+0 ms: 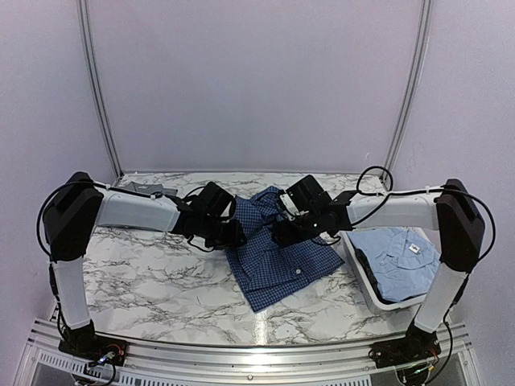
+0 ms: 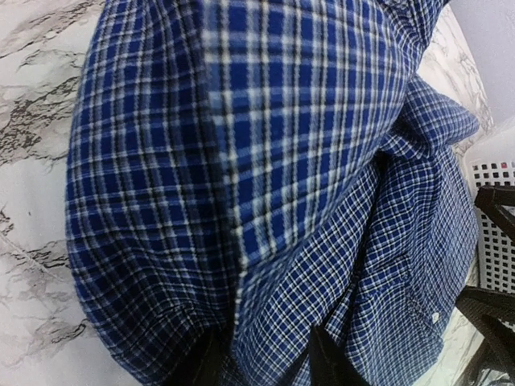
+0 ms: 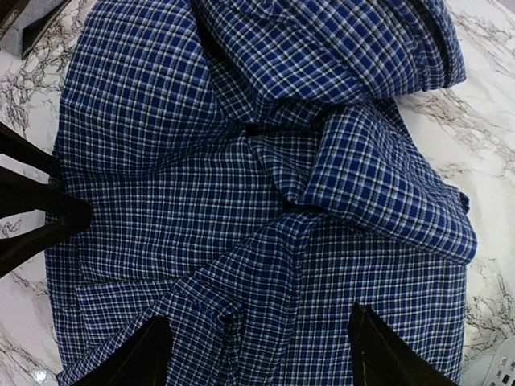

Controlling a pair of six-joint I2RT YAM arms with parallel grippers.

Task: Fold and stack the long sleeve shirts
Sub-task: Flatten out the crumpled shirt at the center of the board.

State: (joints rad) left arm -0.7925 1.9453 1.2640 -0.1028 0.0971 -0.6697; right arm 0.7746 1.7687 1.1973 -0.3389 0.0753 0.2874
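The dark blue check shirt [image 1: 282,256] lies partly folded and rumpled in the middle of the marble table. My left gripper [image 1: 235,234] is at its left edge; in the left wrist view the left gripper [image 2: 269,362] has its fingers drawn in on a raised fold of the check cloth [image 2: 306,241]. My right gripper [image 1: 282,235] hovers over the shirt's upper middle; in the right wrist view the right gripper [image 3: 257,354] stands open, its fingers wide apart over a creased ridge of the shirt [image 3: 265,241]. A light blue shirt [image 1: 402,253] lies folded in the basket. A grey shirt [image 1: 149,190] shows at the back left.
A white perforated basket [image 1: 362,277] stands at the right of the table, close to the check shirt's right edge, and its wall [image 2: 492,233] shows in the left wrist view. The two arms meet over the shirt, their grippers close together. Pale walls enclose the table.
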